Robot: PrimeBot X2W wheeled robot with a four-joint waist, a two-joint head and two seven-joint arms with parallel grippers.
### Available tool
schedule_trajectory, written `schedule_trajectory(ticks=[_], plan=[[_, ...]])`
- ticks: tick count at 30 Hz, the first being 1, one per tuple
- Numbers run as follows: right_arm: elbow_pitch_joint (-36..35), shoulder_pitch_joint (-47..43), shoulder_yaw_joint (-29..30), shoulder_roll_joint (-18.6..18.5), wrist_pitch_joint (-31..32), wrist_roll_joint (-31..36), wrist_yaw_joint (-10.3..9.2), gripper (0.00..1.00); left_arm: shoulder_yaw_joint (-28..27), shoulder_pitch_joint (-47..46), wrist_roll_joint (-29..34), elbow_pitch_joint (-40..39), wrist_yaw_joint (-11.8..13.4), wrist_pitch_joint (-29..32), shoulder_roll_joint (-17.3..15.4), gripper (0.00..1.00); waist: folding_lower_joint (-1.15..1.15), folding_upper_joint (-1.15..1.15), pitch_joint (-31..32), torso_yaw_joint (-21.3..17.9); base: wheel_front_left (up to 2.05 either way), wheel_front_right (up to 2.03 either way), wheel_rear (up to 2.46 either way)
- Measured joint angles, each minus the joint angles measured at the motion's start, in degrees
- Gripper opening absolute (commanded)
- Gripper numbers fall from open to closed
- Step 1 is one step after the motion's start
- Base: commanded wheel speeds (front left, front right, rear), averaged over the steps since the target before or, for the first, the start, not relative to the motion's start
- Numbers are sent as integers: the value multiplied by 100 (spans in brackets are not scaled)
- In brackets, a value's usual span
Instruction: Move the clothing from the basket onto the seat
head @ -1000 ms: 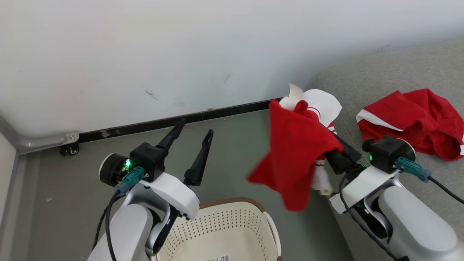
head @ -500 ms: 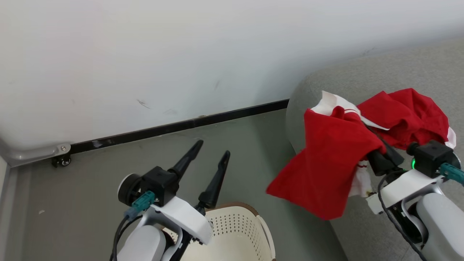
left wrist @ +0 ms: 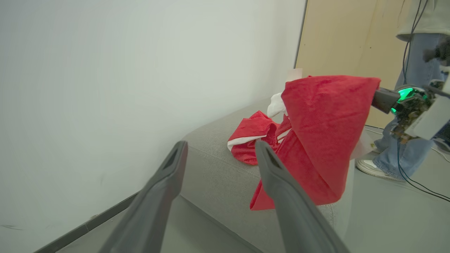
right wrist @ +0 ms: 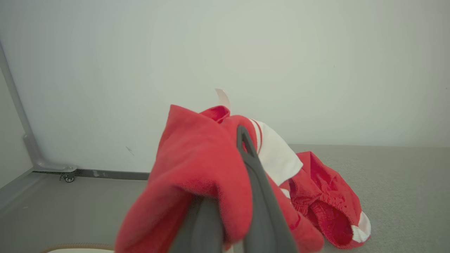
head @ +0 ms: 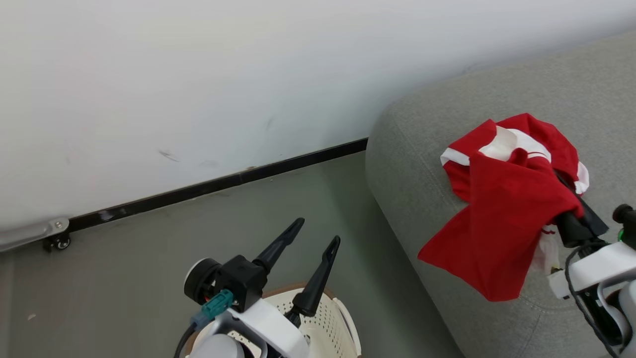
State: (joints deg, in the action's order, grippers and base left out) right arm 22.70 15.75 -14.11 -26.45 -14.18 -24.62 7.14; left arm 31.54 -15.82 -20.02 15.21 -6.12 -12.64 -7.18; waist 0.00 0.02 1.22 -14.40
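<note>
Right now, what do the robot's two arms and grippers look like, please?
The left gripper and the right gripper each have two long, dark grey fingers that taper to narrow tips. On the left arm they rise from a black boxy wrist block on a glossy white arm shell. A teal connector with a black cable plugs in there. A green light glows on the right wrist.

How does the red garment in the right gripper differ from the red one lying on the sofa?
The held garment hangs draped over the shut right gripper; the lying garment rests crumpled on the sofa. The held garment spreads wide; the lying garment is bunched small. Both are red with white bands.
</note>
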Motion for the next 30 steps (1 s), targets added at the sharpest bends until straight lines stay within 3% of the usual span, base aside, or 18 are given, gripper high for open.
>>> schedule_trajectory(ticks=[15, 30], plan=[[-294, -611, 648, 9, 0, 88, -1, 0, 296, 172, 12, -118, -2, -53, 53, 100, 0, 0, 32, -556, 0, 0, 0], [-411, -477, 300, 34, 393, 94, 0, 0, 281, 193, 121, -252, 38, -75, 41, 100, 0, 0, -124, -893, 0, 0, 0]])
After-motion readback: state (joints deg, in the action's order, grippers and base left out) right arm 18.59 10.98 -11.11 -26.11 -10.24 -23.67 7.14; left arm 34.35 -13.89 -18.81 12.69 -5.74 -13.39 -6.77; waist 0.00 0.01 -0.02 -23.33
